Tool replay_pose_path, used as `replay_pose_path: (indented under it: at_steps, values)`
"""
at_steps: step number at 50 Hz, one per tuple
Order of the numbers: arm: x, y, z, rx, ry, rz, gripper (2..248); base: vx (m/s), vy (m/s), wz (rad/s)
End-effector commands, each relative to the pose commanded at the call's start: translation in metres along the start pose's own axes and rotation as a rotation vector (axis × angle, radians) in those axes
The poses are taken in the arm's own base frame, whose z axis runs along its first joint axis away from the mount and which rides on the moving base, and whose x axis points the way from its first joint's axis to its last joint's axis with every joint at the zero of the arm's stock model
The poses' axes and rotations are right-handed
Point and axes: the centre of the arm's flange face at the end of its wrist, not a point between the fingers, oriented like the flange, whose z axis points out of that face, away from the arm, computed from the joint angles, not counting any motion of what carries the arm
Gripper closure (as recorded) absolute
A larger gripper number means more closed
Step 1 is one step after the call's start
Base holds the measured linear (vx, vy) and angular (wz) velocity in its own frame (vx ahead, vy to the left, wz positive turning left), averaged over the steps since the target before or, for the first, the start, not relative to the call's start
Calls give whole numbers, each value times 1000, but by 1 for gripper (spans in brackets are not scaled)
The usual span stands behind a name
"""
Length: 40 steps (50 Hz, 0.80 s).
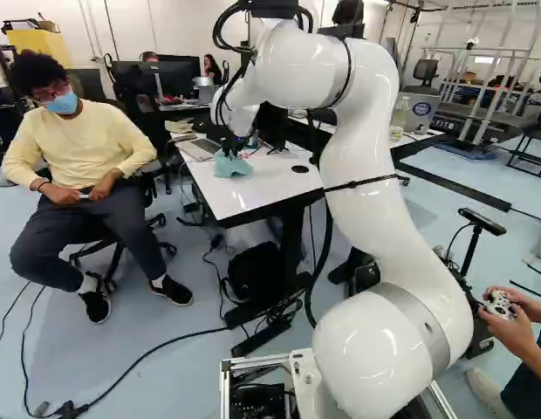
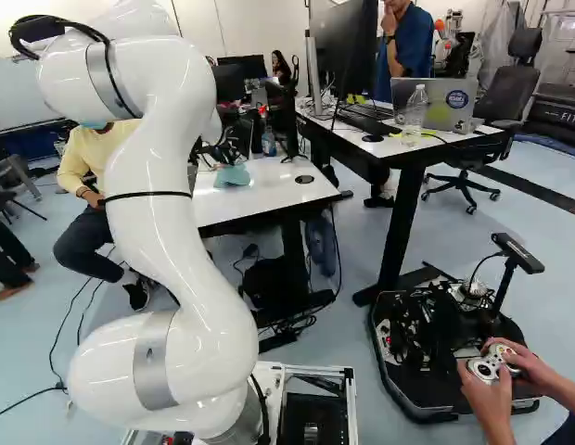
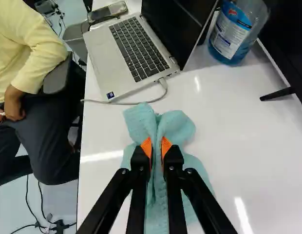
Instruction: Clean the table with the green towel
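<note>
From where I am standing, the gripper (image 3: 157, 147) is pinching a raised fold of the green towel (image 3: 178, 126) between its jaws, the rest spreading over the white table (image 3: 248, 141) near the laptop (image 3: 103, 57), presumably so that cloth, not metal, is meeting the surface.

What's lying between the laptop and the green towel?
The wrist view shows a thin pale cable between the laptop and the towel, on the tabletop.

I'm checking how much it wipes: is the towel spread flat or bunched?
Bunched: the towel is pinched into folds by the pincer, with loose parts flaring out on both sides.
</note>
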Motion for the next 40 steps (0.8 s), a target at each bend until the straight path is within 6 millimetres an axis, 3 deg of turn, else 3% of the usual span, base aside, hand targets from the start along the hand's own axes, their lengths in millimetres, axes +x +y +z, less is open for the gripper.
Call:
replay_pose_path:
  at_steps: [40]
  values:
    - [-3, 0, 2, 0, -27, 0, 206, 0, 0, 0]
